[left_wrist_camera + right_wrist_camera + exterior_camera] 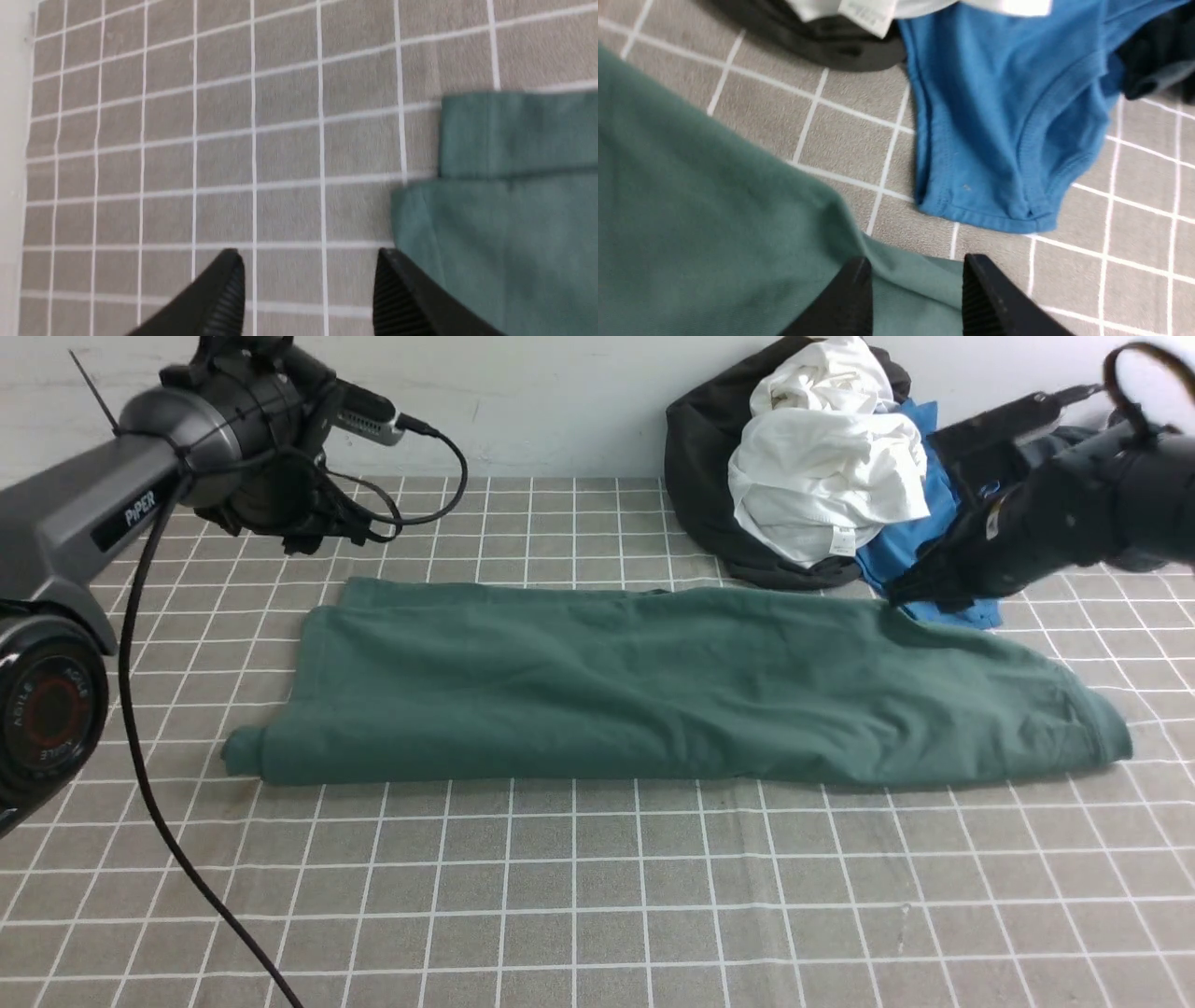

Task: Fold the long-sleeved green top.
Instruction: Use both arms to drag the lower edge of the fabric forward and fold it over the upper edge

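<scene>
The green long-sleeved top [653, 681] lies folded into a long band across the middle of the grid-patterned bench [597, 896], its length running from 9 o'clock to 3 o'clock in the front view. Its end toward 9 o'clock shows stacked layers, one edge set a little back from the other (the left wrist view shows this step clearly). Its end toward 3 o'clock is rounded and slightly rumpled.

The left end effector [308, 261] hangs above the bench at about 10 o'clock from the top's centre. Its jaws stand apart with only bare bench cloth between them, and the top's layered corner lies just beside one finger [397, 289].

The right end effector [915, 268] is at about 2 o'clock, over the top's far edge. Its jaws are parted too. Green fabric shows in the gap, lying flat and not pinched.

At 1 o'clock, against the wall, sits a heap of clothes: a crumpled white garment [822, 476] on a dark grey garment [700, 476], with a bright blue shirt [910, 555] spilling out toward the right arm. The blue shirt's hem lies near the green top, with a strip of bench between them.
</scene>
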`<state>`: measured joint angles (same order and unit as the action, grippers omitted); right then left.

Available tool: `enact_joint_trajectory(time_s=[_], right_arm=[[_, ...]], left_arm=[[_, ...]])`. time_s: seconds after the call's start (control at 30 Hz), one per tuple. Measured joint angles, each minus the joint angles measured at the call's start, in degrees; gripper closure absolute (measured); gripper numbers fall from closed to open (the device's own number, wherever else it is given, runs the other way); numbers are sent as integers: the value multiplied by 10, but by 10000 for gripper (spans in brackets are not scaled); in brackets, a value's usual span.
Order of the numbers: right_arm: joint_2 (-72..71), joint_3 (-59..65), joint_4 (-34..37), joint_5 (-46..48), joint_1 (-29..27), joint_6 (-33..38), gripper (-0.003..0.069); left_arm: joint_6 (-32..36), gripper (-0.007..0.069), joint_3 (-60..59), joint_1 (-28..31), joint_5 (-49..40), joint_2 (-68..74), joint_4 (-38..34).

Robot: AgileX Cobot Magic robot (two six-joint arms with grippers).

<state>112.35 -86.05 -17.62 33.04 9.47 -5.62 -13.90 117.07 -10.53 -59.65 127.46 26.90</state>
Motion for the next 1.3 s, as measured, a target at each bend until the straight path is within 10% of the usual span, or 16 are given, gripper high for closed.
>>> enact_joint_trajectory(time_s=[0.27, 0.73, 1.3], right_arm=[[45, -4, 144, 122, 0, 113, 572], [94, -17, 152, 181, -151, 91, 663], [70, -17, 139, 211, -186, 92, 97]], left_arm=[[214, 265, -27, -22, -105, 2, -278], [235, 489, -161, -13, -106, -116, -269], [233, 570, -416, -10, -28, -572, -247]])
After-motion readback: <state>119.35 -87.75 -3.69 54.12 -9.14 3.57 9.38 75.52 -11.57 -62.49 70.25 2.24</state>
